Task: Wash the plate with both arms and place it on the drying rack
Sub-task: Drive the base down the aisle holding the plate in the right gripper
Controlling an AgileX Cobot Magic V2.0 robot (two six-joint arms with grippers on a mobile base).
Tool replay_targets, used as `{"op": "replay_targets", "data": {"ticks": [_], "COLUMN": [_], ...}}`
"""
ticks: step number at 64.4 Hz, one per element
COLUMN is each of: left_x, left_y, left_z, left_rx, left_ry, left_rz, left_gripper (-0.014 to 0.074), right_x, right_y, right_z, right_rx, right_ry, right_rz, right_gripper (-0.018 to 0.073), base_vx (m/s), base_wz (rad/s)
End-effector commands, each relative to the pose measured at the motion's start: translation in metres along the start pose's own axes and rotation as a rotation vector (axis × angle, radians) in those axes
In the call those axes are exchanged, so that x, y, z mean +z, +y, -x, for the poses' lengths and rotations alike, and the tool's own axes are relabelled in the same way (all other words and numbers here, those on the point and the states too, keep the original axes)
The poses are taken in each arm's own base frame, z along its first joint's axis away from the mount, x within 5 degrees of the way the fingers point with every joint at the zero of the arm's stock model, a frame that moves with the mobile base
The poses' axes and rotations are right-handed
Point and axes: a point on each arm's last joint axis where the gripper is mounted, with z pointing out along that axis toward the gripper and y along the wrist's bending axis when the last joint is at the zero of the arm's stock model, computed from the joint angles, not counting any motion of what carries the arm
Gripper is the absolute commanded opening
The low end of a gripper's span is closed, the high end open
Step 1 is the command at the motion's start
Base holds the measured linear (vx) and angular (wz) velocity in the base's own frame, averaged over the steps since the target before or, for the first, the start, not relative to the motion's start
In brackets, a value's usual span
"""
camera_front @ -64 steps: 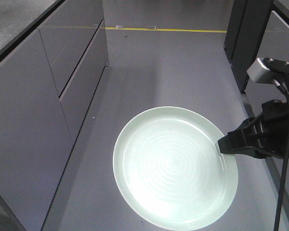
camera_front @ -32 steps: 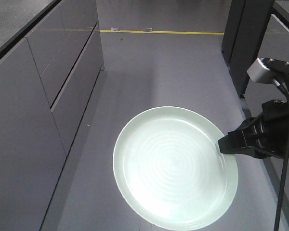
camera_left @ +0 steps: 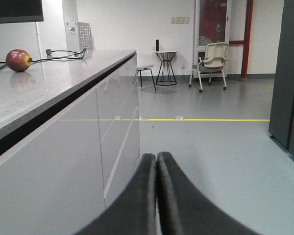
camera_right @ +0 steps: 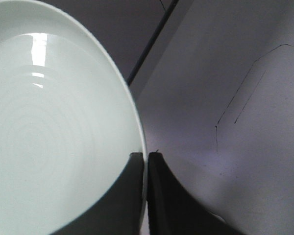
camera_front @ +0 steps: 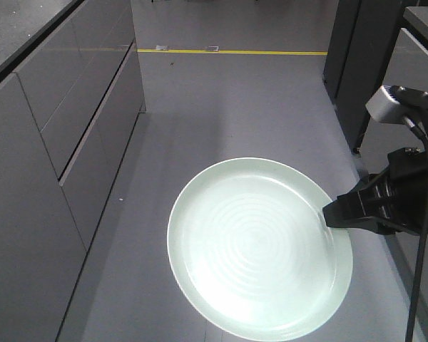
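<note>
The pale mint-green plate [camera_front: 257, 246] hangs tilted above the grey floor, its ringed face up. My right gripper [camera_front: 329, 214] is shut on the plate's right rim; in the right wrist view the two black fingers pinch the rim [camera_right: 143, 161] of the plate [camera_right: 54, 127] between them. My left gripper [camera_left: 157, 157] is shut with nothing in it, its fingers pressed together and pointing along the aisle. It does not show in the front view. The drying rack is out of the front view.
Grey cabinet drawers [camera_front: 50, 164] line the left under a grey countertop [camera_left: 44, 83] with an apple [camera_left: 18, 59]. Dark cabinets [camera_front: 357, 64] stand at the right. A yellow floor line [camera_front: 228, 51] crosses ahead. A chair [camera_left: 210, 61] and small table [camera_left: 165, 66] stand far off.
The whole scene has shifted: the cabinets on the left slide back and leftward and the yellow line drops lower in view as the base moves. Plate and right gripper keep their place in the frame.
</note>
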Motion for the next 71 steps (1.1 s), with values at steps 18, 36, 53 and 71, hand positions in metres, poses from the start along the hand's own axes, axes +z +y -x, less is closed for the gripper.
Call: {"op": "replay_targets", "data": {"ticks": [18,36,53,71], "left_x": [-0.0031,-0.0031,-0.0031,-0.0031], "left_y": [-0.0006,-0.0006,-0.0006,-0.0006], "left_z": [0.0184,0.0184,0.0184,0.0184], "left_rx": [-0.013,-0.013,-0.013,-0.013], "left_ry": [-0.121,-0.121,-0.121,-0.121], "left_rz": [-0.006,-0.006,-0.006,-0.006], "left_gripper": [-0.0006,-0.0006,-0.0006,-0.0006], "right_x": [-0.0105,-0.0105,-0.0105,-0.0105], "right_y": [0.0081,0.0081,0.0081,0.0081], "right_z": [0.0071,0.0071,0.0071,0.0071], "right_rx": [-0.013,-0.013,-0.013,-0.013], "right_ry": [-0.08,-0.08,-0.08,-0.08], "right_rz": [0.023,0.023,0.023,0.023], "right_gripper": [-0.0004,-0.0004,-0.0004,-0.0004], "base_vx": [0.2,0.21,0.22,0.22], "base_wz": [-0.08,-0.08,-0.08,-0.04]}}
